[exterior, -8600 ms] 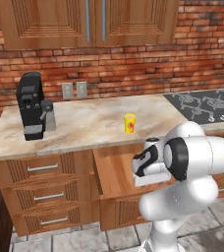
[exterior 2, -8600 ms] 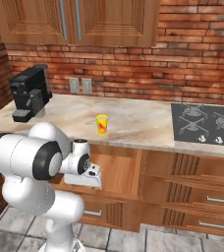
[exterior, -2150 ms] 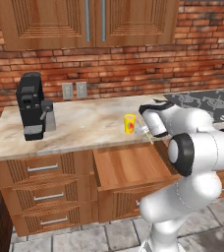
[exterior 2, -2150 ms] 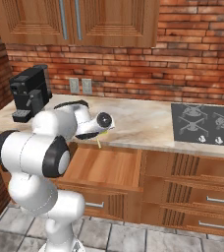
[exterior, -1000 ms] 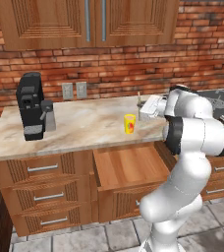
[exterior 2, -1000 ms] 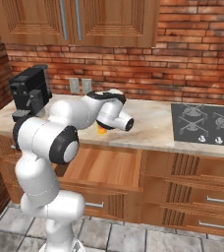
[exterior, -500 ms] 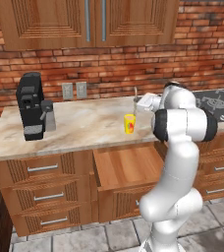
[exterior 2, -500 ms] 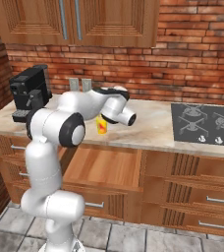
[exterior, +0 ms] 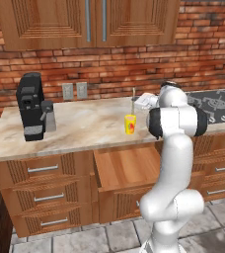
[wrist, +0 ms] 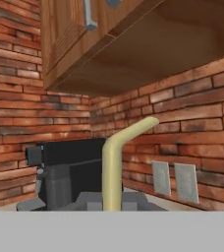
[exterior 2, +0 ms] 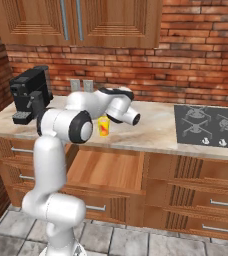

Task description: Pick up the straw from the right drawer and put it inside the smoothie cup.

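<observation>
Straw stands upright in the pincer, clamped at centre frame of the left base view, just above the smoothie cup on the desk. The top middle drawer hangs open below. Picking looks done; lowering the straw into the cup and releasing remain.

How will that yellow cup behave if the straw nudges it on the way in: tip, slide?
The smoothie cup looks small and probably light, so it likely slides on the smooth marble counter. It stands free, nothing bracing it, so an off-centre push from the straw might tip it.
</observation>
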You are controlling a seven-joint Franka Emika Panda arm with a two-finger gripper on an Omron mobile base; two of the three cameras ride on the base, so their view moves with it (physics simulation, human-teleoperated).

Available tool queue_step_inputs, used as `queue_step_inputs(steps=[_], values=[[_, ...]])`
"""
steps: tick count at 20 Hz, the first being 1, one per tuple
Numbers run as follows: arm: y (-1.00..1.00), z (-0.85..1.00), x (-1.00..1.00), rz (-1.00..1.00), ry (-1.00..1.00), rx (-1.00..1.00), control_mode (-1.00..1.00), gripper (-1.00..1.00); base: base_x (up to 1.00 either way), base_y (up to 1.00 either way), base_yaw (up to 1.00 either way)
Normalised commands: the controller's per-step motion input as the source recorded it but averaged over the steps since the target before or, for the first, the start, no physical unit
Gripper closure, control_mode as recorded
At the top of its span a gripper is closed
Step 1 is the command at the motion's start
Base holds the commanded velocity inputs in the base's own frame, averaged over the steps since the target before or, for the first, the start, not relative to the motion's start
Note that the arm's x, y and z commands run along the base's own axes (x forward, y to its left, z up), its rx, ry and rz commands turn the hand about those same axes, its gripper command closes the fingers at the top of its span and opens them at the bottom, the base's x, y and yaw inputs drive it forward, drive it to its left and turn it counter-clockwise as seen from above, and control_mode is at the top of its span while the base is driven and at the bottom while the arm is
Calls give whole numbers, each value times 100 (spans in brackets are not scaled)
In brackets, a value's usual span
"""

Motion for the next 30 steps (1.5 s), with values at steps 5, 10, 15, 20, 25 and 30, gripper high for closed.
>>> queue_step_inputs(steps=[5,10,15,20,25,30], values=[[0,-38,30,0,2,0,-100,100,0,0,0],[0,-34,24,0,2,0,-100,100,0,0,0],[0,-24,23,0,2,0,-100,100,0,0,0],[4,-25,16,0,1,0,-100,100,0,0,0],[4,-19,-7,0,0,0,-100,100,0,0,0],[7,-9,-40,0,0,-1,-100,-100,0,0,0]])
